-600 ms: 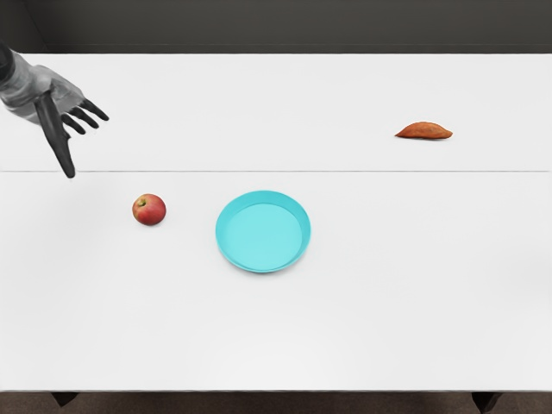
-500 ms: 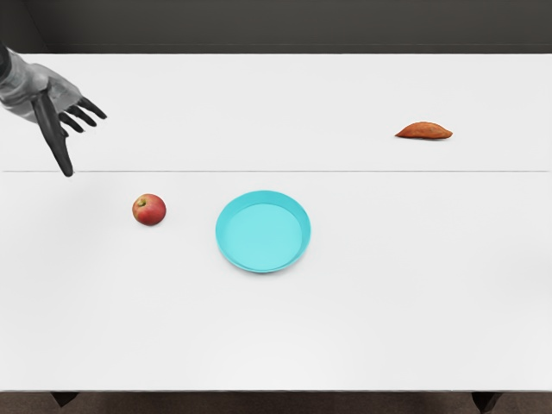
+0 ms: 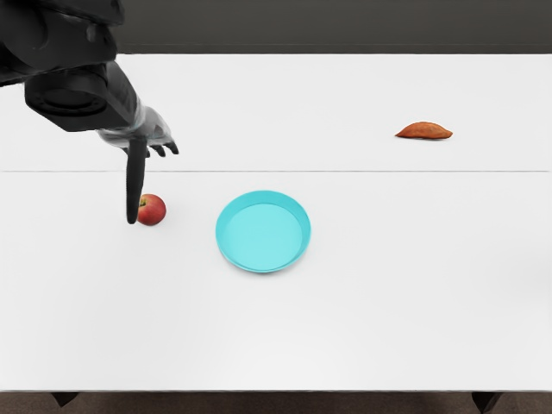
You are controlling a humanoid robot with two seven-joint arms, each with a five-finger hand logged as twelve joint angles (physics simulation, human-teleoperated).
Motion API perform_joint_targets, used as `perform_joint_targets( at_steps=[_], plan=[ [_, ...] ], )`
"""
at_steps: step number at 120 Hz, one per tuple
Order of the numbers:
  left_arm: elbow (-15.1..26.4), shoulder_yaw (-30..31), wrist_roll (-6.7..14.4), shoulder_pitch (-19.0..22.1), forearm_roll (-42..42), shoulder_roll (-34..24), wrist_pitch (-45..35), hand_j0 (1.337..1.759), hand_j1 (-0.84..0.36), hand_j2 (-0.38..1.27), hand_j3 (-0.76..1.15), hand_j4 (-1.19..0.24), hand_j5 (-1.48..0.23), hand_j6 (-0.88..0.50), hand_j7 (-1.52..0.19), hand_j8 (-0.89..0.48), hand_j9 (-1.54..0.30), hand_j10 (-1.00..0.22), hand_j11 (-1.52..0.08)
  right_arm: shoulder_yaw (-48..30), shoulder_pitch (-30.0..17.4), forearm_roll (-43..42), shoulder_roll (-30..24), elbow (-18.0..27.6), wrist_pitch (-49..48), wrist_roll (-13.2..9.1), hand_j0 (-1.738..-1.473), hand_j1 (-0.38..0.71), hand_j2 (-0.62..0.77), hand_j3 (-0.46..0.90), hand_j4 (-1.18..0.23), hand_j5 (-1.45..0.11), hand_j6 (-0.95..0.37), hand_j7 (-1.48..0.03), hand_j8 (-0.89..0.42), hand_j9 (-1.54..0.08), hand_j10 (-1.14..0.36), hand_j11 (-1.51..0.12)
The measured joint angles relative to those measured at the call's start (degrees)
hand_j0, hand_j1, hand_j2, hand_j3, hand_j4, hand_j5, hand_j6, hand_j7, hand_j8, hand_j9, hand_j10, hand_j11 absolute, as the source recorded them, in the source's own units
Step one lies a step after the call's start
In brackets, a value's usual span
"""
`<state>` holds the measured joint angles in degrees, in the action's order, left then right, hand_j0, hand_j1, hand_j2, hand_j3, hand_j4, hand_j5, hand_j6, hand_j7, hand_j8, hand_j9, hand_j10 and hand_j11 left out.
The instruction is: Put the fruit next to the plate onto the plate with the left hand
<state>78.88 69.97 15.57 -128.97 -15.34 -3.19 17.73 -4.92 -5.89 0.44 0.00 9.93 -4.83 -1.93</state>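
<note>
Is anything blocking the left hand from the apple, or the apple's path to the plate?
Nothing visible. The open left hand hangs over the small red apple. Only bare white table lies between that apple and the round turquoise plate; the orange-brown sweet potato lies far to the right.

Apple [image 3: 153, 210]: one, just beside the left hand [image 3: 141, 145]. Plate [image 3: 263, 235]: one, to its right. Sweet potato [image 3: 423, 131]: one, far right.
</note>
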Motion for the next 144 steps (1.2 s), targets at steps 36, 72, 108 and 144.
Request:
perform_joint_targets(
  at_steps=[36,72,108,144],
  plan=[
    [13.62,3.82,-13.53,7.22,-10.93,3.19,-41.07,1.658,0.34,0.0,0.0,-0.01,-0.01,-0.01,-0.01,-0.01,-0.01,-0.01,-0.01,0.01,0.0,0.0,0.0,0.0,0.0,0.0,-1.658,-0.33,0.0,0.0,-0.02,-0.02,-0.02,-0.02,-0.02,-0.02,-0.02,-0.02],
    [14.3,2.16,-14.16,12.42,-11.74,3.19,-44.02,1.658,0.31,0.01,0.0,-0.03,-0.04,-0.03,-0.04,-0.03,-0.04,-0.03,-0.04,0.0,0.0,0.0,0.0,0.0,0.0,0.0,-1.658,-0.33,0.0,0.0,-0.02,-0.02,-0.02,-0.02,-0.02,-0.02,-0.02,-0.02],
    [13.33,2.64,-14.18,17.12,-12.28,3.19,-51.61,1.658,0.22,0.02,0.0,-0.11,-0.14,-0.11,-0.14,-0.11,-0.14,-0.11,-0.14,0.01,0.0,0.0,0.0,0.0,0.0,0.0,-1.658,-0.33,0.0,0.0,-0.02,-0.02,-0.02,-0.02,-0.02,-0.02,-0.02,-0.02],
    [12.82,1.1,-14.48,19.28,-10.55,3.19,-52.67,1.658,0.15,0.03,0.0,-0.16,-0.21,-0.16,-0.21,-0.16,-0.21,-0.16,-0.21,0.0,0.0,0.0,0.0,0.0,0.0,0.0,-1.658,-0.33,0.0,0.0,-0.02,-0.02,-0.02,-0.02,-0.02,-0.02,-0.02,-0.02]
  ],
)
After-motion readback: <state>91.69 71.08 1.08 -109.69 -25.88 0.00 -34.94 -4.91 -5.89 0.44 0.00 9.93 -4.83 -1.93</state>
